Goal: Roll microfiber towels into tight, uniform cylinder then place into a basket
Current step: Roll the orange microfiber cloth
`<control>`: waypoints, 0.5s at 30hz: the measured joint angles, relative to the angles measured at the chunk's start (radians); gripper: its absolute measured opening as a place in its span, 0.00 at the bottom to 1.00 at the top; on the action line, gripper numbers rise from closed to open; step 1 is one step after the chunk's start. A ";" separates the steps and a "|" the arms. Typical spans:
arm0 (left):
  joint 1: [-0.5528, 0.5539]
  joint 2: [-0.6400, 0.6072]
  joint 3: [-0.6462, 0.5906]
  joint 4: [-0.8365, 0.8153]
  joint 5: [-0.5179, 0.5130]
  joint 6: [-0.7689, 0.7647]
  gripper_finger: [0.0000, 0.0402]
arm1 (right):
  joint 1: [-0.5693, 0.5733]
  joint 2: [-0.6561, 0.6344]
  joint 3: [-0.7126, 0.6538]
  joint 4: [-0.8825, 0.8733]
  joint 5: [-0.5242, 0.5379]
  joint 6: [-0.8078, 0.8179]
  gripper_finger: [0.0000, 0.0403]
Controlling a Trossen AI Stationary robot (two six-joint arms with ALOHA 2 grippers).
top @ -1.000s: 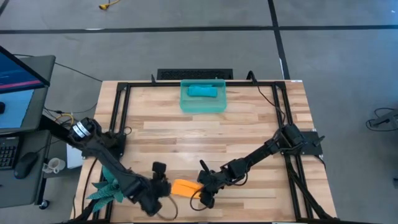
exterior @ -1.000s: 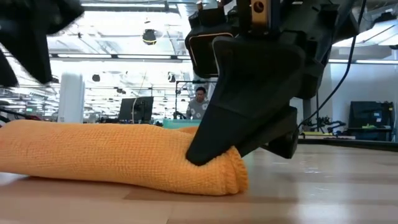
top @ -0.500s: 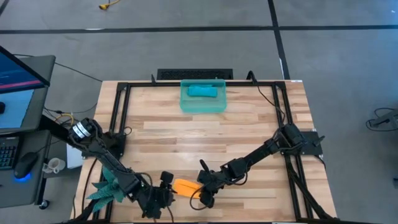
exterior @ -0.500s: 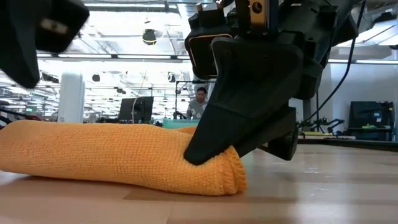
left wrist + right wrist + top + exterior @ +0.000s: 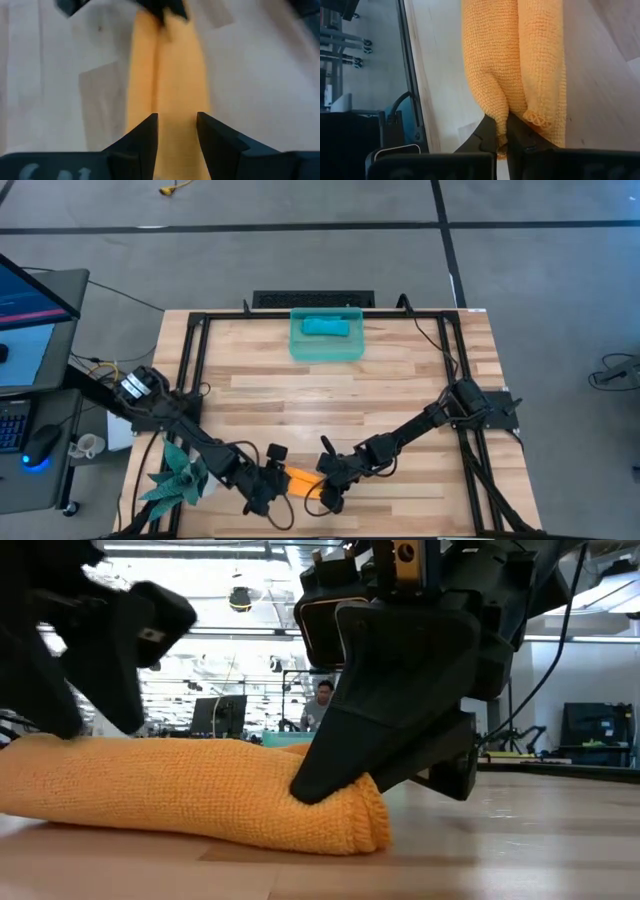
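Already the teal towel (image 5: 326, 327) lay rolled in the basket (image 5: 300, 346) at the table's (image 5: 400, 390) far edge; the orange towel (image 5: 299, 479), rolled near the front edge, was the step in hand. The right end effector (image 5: 502, 144) pinched one end of the roll. The left end effector (image 5: 177, 131) stood open astride the other end. Next, probably: close.

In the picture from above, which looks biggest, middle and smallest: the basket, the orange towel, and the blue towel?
1. Basket, clearly the biggest.
2. Blue towel, rolled up inside the basket.
3. Orange towel, though both claws cover its ends, so it may really match the blue one.
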 joint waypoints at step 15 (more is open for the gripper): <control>0.011 -0.002 0.060 -0.127 0.029 0.022 0.27 | 0.000 0.000 0.000 0.002 -0.013 0.022 0.07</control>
